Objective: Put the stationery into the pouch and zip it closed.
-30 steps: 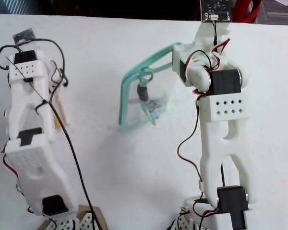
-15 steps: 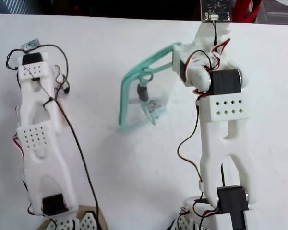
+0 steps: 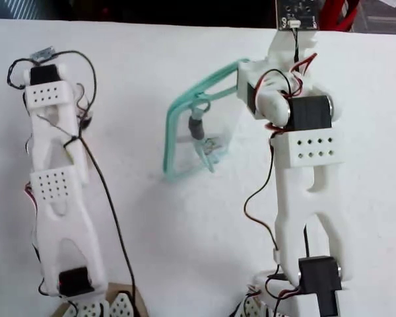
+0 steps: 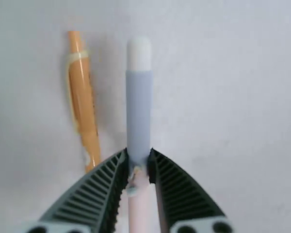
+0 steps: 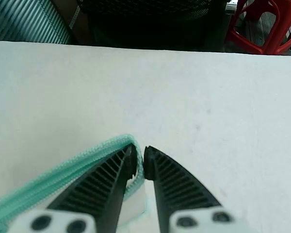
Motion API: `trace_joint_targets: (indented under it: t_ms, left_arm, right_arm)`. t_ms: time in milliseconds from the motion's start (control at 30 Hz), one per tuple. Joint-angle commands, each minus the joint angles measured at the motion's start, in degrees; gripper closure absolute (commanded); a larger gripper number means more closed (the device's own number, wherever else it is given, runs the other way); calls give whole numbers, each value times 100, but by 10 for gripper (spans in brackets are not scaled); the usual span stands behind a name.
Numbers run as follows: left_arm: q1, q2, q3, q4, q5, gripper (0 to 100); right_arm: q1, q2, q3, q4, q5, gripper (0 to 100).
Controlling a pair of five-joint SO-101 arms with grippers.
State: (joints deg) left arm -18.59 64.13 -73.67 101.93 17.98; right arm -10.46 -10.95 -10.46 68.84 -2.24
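Blue-grey pen is clamped in my left claw, axis straight out along the jaws, orange pen just beside; pouch lies off to my right, rim pinched in my right claw.

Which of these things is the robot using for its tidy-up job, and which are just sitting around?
For the job: the pouch, pinched at its green edge by the right tool; the blue pen in the left tool; the orange pen beside it.
Just lying about: the red stool beyond the table.
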Motion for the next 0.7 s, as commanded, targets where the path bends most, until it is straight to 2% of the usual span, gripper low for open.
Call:
trace_joint_targets:
  t_ms: [0, 167, 433, 567, 667]
  left_arm:
    - [136, -347, -440, 79, 35, 977]
    - [585, -2264, 202, 79, -598, 978]
    - [1745, -6712, 2884, -53, -703, 977]
    - [2141, -8444, 3640, -598, -703, 977]
    - [2343, -9393, 4132, -1468, -703, 977]
  right_arm:
    - [66, -4, -18, -66, 9, 980]
    - [92, -4, -18, -66, 9, 980]
    - [101, -4, -26, -66, 9, 980]
    - [101, -4, -26, -66, 9, 980]
    - [110, -4, -26, -66, 18, 980]
